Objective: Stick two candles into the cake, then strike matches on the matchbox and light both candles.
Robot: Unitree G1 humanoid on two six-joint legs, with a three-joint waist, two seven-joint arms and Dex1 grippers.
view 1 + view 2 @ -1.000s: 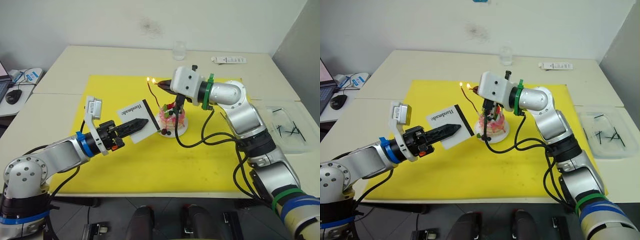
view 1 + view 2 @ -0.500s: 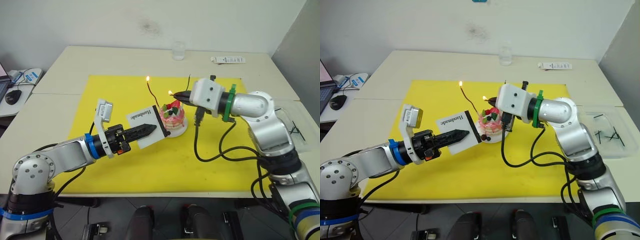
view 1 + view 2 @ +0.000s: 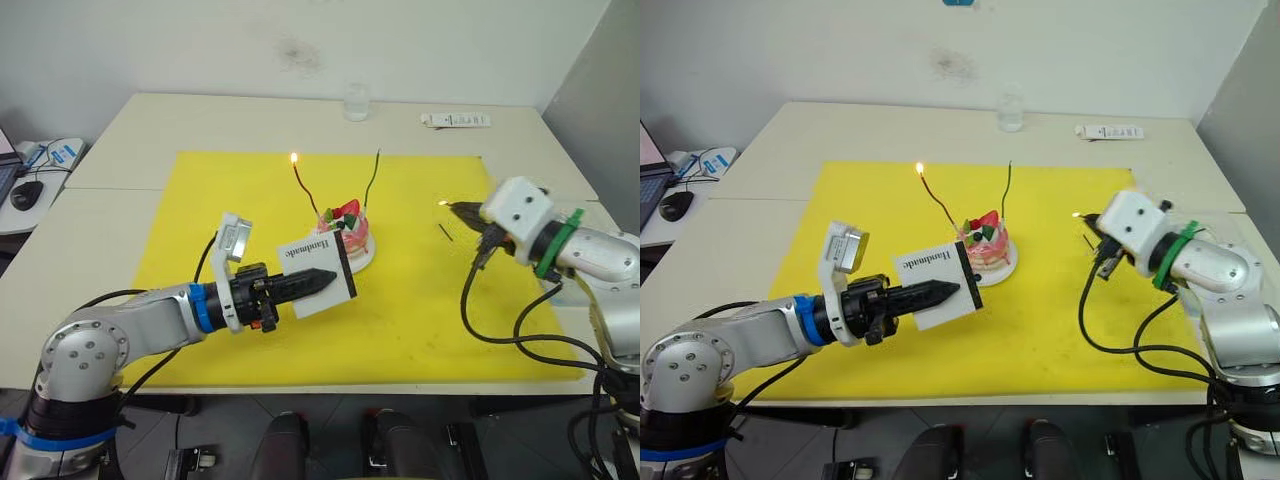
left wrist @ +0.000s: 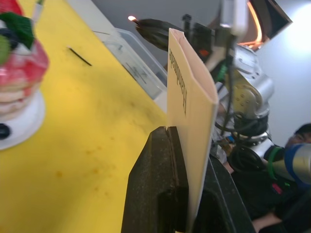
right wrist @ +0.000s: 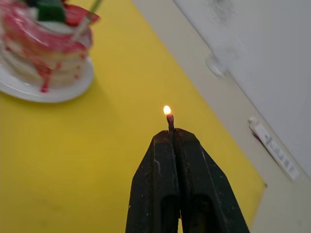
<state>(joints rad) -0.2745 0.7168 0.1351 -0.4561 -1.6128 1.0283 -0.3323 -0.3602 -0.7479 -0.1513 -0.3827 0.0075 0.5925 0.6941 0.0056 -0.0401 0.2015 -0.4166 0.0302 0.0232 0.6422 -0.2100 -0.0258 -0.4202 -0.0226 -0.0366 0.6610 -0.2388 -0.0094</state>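
The pink cake (image 3: pixel 345 236) stands on its white plate (image 3: pixel 366 262) in the middle of the yellow mat. Two candles are stuck in it. The red-brown candle (image 3: pixel 306 190) burns at its tip, and the green candle (image 3: pixel 372 180) shows no flame. Just in front of the cake, my left gripper (image 3: pixel 328 276) is shut on the white matchbox (image 3: pixel 312 264), held off the mat. My right gripper (image 3: pixel 456 209) is off to the right of the cake, shut on a burning match (image 5: pixel 170 122). A dark match (image 3: pixel 444 231) lies on the mat below it.
A clear tray (image 4: pixel 136 63) with several matches sits at the table's right edge. A glass (image 3: pixel 357 101) and a flat white device (image 3: pixel 456 120) stand at the back. A mouse (image 3: pixel 27 191) and other desk items lie far left.
My right gripper has drawn back from the cake to the right, its match still alight. My left gripper has carried the matchbox right, to the cake's front.
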